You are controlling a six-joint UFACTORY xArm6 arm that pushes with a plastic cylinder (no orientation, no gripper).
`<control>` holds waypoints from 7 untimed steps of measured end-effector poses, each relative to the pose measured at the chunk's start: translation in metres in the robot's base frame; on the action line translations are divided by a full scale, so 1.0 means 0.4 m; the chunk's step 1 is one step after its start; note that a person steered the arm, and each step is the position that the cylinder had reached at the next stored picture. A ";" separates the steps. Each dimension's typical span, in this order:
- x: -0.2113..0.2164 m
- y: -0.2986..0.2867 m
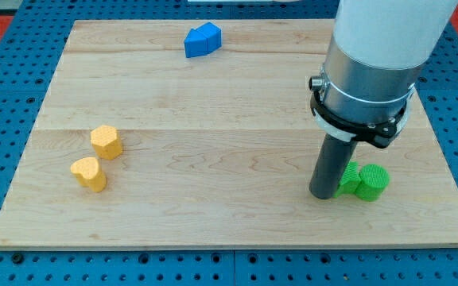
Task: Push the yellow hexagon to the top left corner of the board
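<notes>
Your tip (pixel 322 194) sits low on view's right, touching two green blocks, one star-shaped, one round; no jaws, holds nothing. Yellow six-sided block (pixel 106 141) far off at view's left, near yellow heart-like block (pixel 90 173). Push not begun. Next: cross wooden board (pixel 237 103), get under hexagon, shove up-left.

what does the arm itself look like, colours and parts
A wide white cylindrical arm tops a silver-grey metal cylinder, ringed by a black clamp collar with a small bolt. Below it a straight dark grey rod runs down to my tip beside the green blocks. No cables or markings show.
</notes>
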State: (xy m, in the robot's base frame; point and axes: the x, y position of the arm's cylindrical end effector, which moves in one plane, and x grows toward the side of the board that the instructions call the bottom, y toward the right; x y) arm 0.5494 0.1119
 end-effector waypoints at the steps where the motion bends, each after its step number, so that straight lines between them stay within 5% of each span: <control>1: 0.043 -0.112; 5: 0.070 -0.194; 7: 0.065 -0.530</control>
State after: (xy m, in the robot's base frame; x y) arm 0.5754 -0.1000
